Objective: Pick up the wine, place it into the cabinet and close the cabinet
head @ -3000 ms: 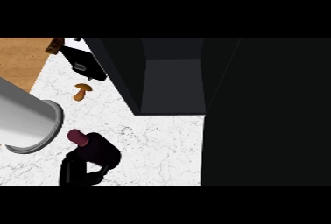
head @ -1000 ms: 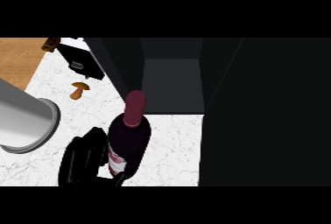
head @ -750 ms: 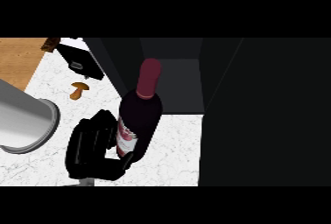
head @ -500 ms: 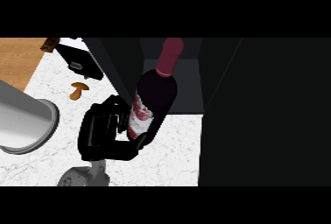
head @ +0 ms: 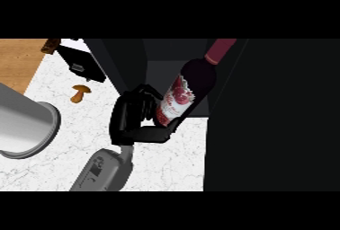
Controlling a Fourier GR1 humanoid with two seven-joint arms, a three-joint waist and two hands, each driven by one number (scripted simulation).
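Fingers of the black left hand (head: 136,117) are curling round the lower body of the dark glass wine bottle with a red-and-white label (head: 182,92), gripping it from its left side, with the grey forearm running in from the lower edge of the view. From the hand the bottle is leaning up and to the right: its base is sitting against the palm, its long axis is slanting toward the dark open cabinet (head: 169,58), and its red-capped neck is already pointing into the cabinet's shadowed opening near the top of the view. The bottle is being carried above the white marbled counter (head: 169,166), not resting on it. Judging from this, the coming move is a push along that same slant, deeper into the cabinet. The right hand is showing nowhere in the view, so the left is the only one placed to finish the placing.
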